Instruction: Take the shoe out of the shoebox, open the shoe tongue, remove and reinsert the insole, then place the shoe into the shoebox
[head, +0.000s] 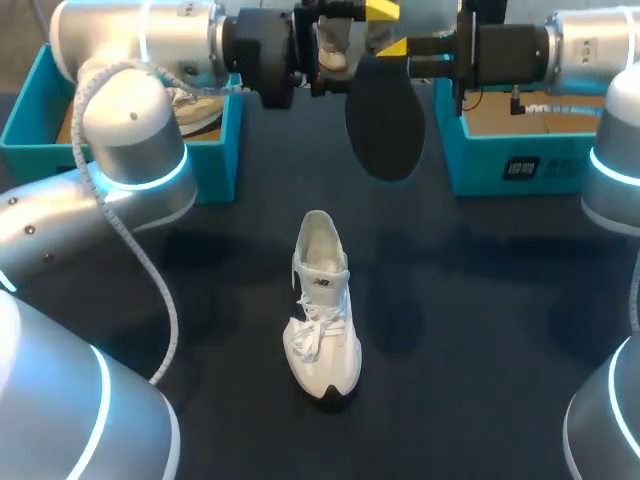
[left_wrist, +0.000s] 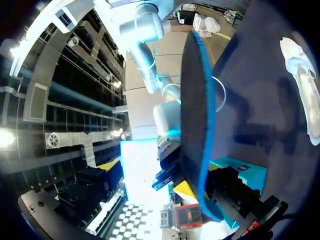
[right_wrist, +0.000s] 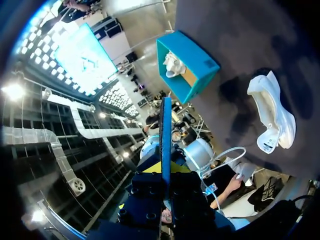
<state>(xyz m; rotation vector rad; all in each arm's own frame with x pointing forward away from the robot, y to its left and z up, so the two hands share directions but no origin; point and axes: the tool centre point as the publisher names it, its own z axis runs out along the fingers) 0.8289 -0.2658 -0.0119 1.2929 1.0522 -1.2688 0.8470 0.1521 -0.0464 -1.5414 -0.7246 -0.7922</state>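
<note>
Head view. One white lace-up sneaker (head: 322, 300), upright near the middle of the dark worktop (head: 480, 330), toe toward the near edge. Two teal open shoeboxes: one shoebox at the far left corner (head: 215, 160) with a second white shoe (head: 195, 105) inside, the other at the far right corner (head: 500, 165) with only its brown floor showing. One flat black oval insole (head: 385, 120) up in the air over the far middle of the worktop, well apart from the sneaker, pinched at its upper end by the right claw (head: 400, 50). Just beside it the left claw (head: 352, 48), fingers spread.

Left wrist view. Insole (left_wrist: 192, 125) nearly edge-on, blue on one face, between the spread fingers of the left claw. One finger well clear of it, so no grip here, as far as can be judged. Sneaker (left_wrist: 302, 85) down on the worktop, well apart.

Right wrist view. Insole (right_wrist: 165, 140) as a thin blue edge, clamped from both sides by the right claw. Sneaker (right_wrist: 272, 115) on its own on the worktop; far left shoebox (right_wrist: 187, 65) with the second shoe in it.

Step in hand, by judgement: insole already out, reinsertion not yet begun. Next move probably: bringing the insole down over the sneaker's mouth, broad end first toward the toe, perhaps with the free left claw steadying the sneaker or holding the tongue back.

Count: two shoes, two shoeboxes, one insole, two claws.
</note>
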